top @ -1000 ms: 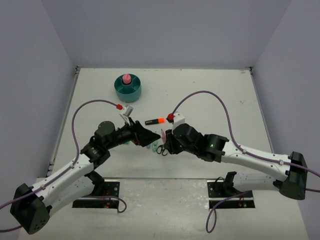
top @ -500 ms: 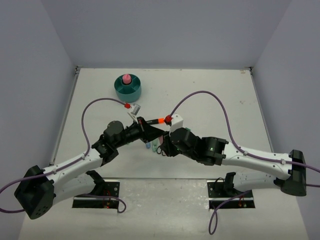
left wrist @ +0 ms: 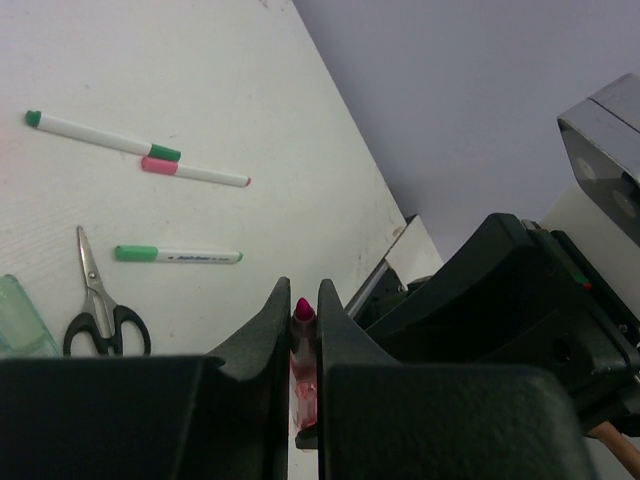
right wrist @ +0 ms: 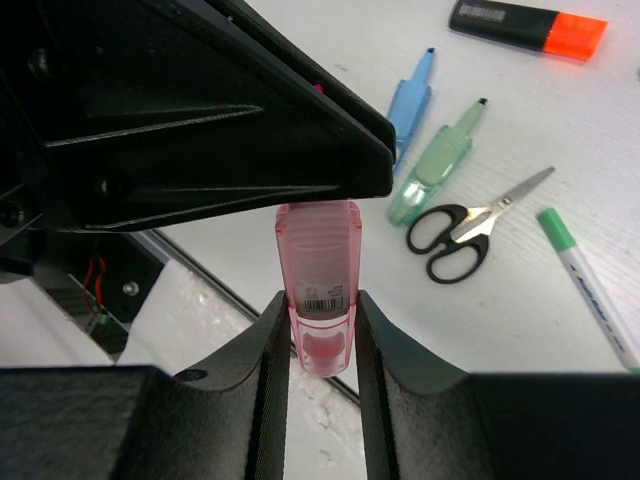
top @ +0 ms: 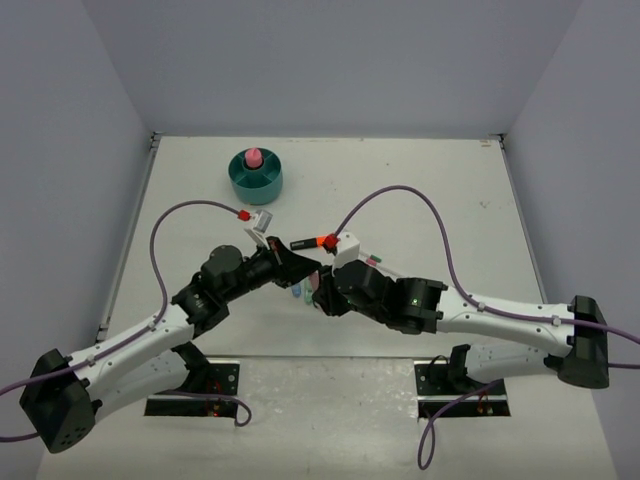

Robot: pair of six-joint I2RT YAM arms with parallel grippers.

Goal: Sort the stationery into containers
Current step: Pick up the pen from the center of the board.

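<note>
The pink marker (right wrist: 318, 262) hangs above the desk (top: 420, 180) between the two arms, pinched at its broad end by the right fingers (right wrist: 275, 350) and at its tip by the left fingers (left wrist: 268, 330). A clean handover probably needs the left grip firm before the right lets go. The teal organiser (top: 255, 182), well apart toward the back, holds a pink tube (top: 253, 157) upright in its centre well.

Nothing legible shows anywhere. The pink marker (right wrist: 318, 290) carries a small barcode label whose digits are too fine to read. The black highlighter (right wrist: 527, 24) bears a pale printed label and a white pen (left wrist: 178, 256) a line of dark print, both illegible.
</note>
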